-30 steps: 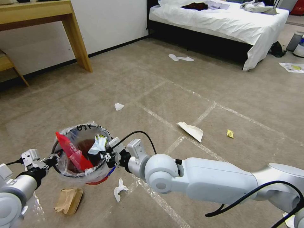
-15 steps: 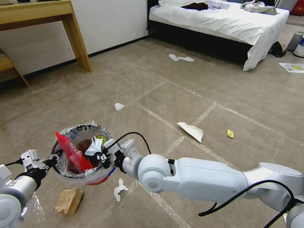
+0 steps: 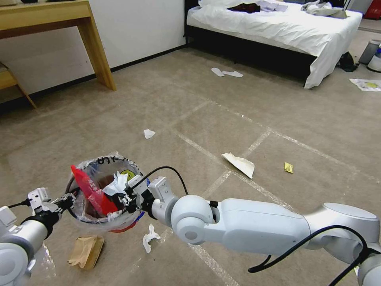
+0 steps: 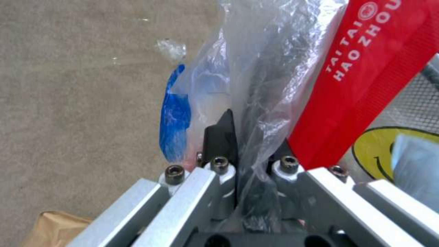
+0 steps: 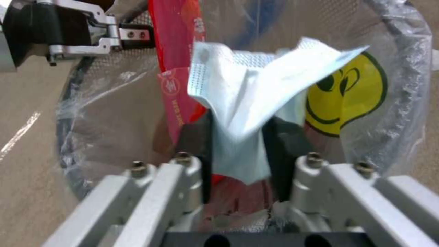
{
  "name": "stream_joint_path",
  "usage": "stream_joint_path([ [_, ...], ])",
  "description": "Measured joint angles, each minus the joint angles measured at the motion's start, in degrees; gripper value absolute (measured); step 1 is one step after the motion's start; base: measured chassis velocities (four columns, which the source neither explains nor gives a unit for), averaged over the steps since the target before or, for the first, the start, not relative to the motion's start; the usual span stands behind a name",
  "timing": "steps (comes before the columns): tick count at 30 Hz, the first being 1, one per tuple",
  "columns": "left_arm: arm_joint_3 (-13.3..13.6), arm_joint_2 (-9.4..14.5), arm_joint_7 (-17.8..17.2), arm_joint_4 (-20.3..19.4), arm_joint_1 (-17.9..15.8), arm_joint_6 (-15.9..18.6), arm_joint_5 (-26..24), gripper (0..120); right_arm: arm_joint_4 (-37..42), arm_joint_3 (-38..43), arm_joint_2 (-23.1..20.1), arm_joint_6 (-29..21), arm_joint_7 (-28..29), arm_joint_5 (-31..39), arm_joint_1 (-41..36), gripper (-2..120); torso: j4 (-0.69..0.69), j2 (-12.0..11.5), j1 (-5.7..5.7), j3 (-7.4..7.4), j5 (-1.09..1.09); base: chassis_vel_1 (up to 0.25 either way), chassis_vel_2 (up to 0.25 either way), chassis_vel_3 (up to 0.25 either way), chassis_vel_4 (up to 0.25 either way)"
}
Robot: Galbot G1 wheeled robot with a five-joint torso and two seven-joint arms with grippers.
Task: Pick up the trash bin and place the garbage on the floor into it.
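Note:
The trash bin [image 3: 85,216] hangs above the floor [image 3: 206,119], lined with clear plastic and bearing a yellow smiley [image 5: 352,92]. My left gripper [image 3: 69,198] is shut on its rim and liner [image 4: 256,68]. A red wrapper strip [image 3: 91,190] leans inside it. My right gripper [image 3: 125,192] reaches over the bin's mouth, opening to let go of a white and blue face mask that stands between its fingers. Garbage lies on the carpet: a brown paper bag [image 3: 86,250], a white tissue [image 3: 149,237] under the bin, another tissue [image 3: 149,133], white paper [image 3: 240,163] and a small yellow packet [image 3: 288,167].
A wooden table leg [image 3: 97,51] stands at the back left by the wall. A bed [image 3: 278,28] with white sheets fills the back right, with slippers [image 3: 226,72] before it. A grey bin [image 3: 373,51] and a paper [image 3: 367,84] lie at the far right.
My right arm has shifted slightly left, keeping the face mask over the bin's opening. The left gripper and bin have stayed nearly still.

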Motion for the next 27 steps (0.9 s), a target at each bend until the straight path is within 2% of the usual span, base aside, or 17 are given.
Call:
stream_joint_path([
  [1,0.04,-0.06,0.03,0.12,0.00,0.00,0.00,3,-0.10,-0.02,0.28,-0.15,0.26,0.00,0.01,39,0.00,0.00,0.00,0.00,0.00,0.000,0.000,0.000,0.000],
  [2,0.04,-0.06,0.03,0.12,0.00,0.00,0.00,3,-0.10,-0.02,0.28,-0.15,0.26,0.00,0.01,39,0.00,0.00,0.00,0.00,0.00,0.000,0.000,0.000,0.000],
  [5,-0.02,-0.04,0.17,0.39,0.05,-0.04,0.01,3,-0.19,-0.16,0.60,-0.54,1.10,0.11,-0.08,54,0.00,0.00,0.00,0.00,0.00,0.000,0.000,0.000,0.000],
  [6,-0.02,-0.04,0.17,0.39,0.05,-0.04,0.01,3,-0.19,-0.16,0.60,-0.54,1.10,0.11,-0.08,54,0.00,0.00,0.00,0.00,0.00,0.000,0.000,0.000,0.000],
  [8,-0.02,-0.03,0.22,0.73,-0.02,-0.06,0.14,3,-0.18,-0.19,0.46,-0.66,1.37,0.11,-0.34,65,0.00,0.00,0.01,0.00,0.00,0.000,0.000,0.000,0.000],
  [9,-0.02,-0.03,0.22,0.73,-0.02,-0.06,0.14,3,-0.18,-0.19,0.46,-0.66,1.37,0.11,-0.34,65,0.00,0.00,0.01,0.00,0.00,0.000,0.000,0.000,0.000],
  [12,0.32,-0.29,0.43,1.01,-0.13,-0.07,0.60,3,-0.01,-0.17,0.15,-0.73,1.48,0.09,-0.38,81,0.00,0.00,0.00,0.00,0.00,0.000,0.000,0.000,0.000],
  [16,0.38,-0.37,0.51,1.19,-0.20,-0.13,0.79,3,0.13,-0.05,0.05,-0.80,1.50,0.10,-0.37,89,0.00,0.00,0.00,0.00,0.00,0.000,0.000,0.000,0.000],
  [18,0.43,-0.49,0.58,1.23,-0.24,-0.15,0.86,3,0.21,-0.02,0.12,-0.81,1.50,0.10,-0.33,99,0.00,0.00,0.00,0.00,0.00,0.000,0.000,0.000,0.000],
  [27,0.50,-1.16,1.45,2.10,-0.12,-0.56,2.01,3,1.23,1.43,0.46,-0.49,1.11,-0.27,-0.21,100,0.01,0.00,0.00,0.00,0.00,0.000,0.000,0.000,0.000],
])
